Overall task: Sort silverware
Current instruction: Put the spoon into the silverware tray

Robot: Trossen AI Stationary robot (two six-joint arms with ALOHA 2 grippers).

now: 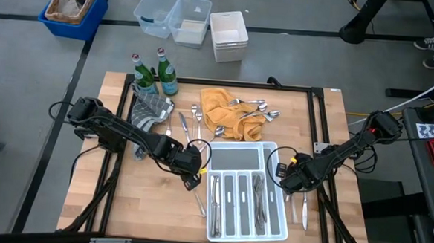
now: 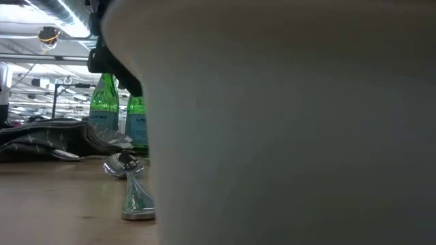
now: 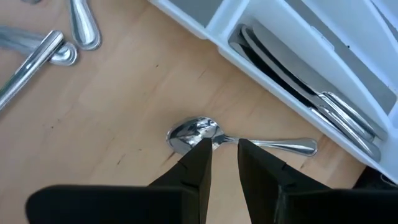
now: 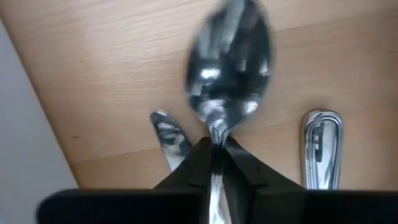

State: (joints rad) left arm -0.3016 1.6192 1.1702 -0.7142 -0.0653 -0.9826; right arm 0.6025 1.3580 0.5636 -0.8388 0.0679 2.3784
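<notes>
Pinched by its neck between the closed fingers of right gripper (image 4: pixel 216 163), spoon (image 4: pixel 229 68) over bare wood beside tray (image 1: pixel 273 150), liable to swivel and slip from so narrow a hold; left gripper (image 3: pixel 219 155) parted astride another spoon (image 3: pixel 194 133).

Green glass bottles (image 1: pixel 154 73): two, upright. White compartmented tray (image 1: pixel 275 151): one. Orange cloth (image 1: pixel 219 107): one. Grey patterned cloth (image 1: pixel 149 110): one. Blue bin (image 1: pixel 96 9): one. Robot arms: two. Loose silverware (image 1: pixel 249 107): uncounted, pieces overlap.
</notes>
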